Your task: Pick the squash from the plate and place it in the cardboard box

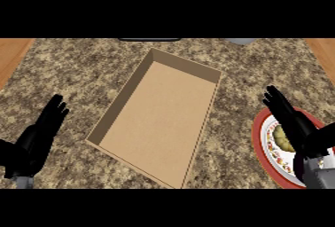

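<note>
We see our right hand (291,116), fingers straight and apart, over a round red-rimmed patterned plate (259,144); the bumpy yellow squash (282,138) lies just beneath it. Left of it sits the rectangular cardboard box (157,119) on speckled granite counter (72,66). Our left hand (40,133) rests open.

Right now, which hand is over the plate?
The right hand, fingers straight, above the red-rimmed plate and partly hiding the squash. The left hand rests open over bare counter, left of the cardboard box.
</note>
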Controlling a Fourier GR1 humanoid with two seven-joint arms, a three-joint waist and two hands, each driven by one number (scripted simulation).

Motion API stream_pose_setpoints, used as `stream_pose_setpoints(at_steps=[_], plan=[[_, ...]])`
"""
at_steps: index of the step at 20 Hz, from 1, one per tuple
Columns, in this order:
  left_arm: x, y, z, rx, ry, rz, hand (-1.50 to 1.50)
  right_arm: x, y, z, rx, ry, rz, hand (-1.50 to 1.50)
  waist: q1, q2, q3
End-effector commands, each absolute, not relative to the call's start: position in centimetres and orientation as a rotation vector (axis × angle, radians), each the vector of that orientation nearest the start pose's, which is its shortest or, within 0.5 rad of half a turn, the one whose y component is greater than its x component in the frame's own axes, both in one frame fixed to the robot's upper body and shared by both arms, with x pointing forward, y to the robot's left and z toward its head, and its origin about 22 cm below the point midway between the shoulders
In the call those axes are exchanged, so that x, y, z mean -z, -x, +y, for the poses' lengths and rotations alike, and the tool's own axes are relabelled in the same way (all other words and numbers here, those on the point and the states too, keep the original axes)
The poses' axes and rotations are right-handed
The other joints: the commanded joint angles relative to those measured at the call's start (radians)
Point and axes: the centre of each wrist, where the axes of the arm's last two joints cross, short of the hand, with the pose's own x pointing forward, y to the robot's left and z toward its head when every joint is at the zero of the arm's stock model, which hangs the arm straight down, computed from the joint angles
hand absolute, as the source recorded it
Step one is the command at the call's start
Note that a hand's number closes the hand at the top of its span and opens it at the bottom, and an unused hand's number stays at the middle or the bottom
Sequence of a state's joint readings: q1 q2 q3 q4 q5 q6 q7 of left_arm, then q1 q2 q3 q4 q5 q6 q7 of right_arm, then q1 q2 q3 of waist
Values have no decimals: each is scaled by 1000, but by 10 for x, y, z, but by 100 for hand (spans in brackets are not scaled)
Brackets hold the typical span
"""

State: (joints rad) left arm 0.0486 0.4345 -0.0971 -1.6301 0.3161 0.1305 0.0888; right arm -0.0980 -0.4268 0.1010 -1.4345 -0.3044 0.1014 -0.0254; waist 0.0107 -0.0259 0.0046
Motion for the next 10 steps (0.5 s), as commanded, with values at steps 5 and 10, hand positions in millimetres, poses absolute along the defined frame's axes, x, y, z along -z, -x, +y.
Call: stream_pose_setpoints(at_steps=[5,10], plan=[[-36,-231,333,221,-350,-1462,0,-142,-268,-384,-591,238,-2208,-150,-117,-3,4],[-25,-228,330,266,-374,-1439,0,-145,-247,-446,-302,679,-2467,-150,-145,24,11]])
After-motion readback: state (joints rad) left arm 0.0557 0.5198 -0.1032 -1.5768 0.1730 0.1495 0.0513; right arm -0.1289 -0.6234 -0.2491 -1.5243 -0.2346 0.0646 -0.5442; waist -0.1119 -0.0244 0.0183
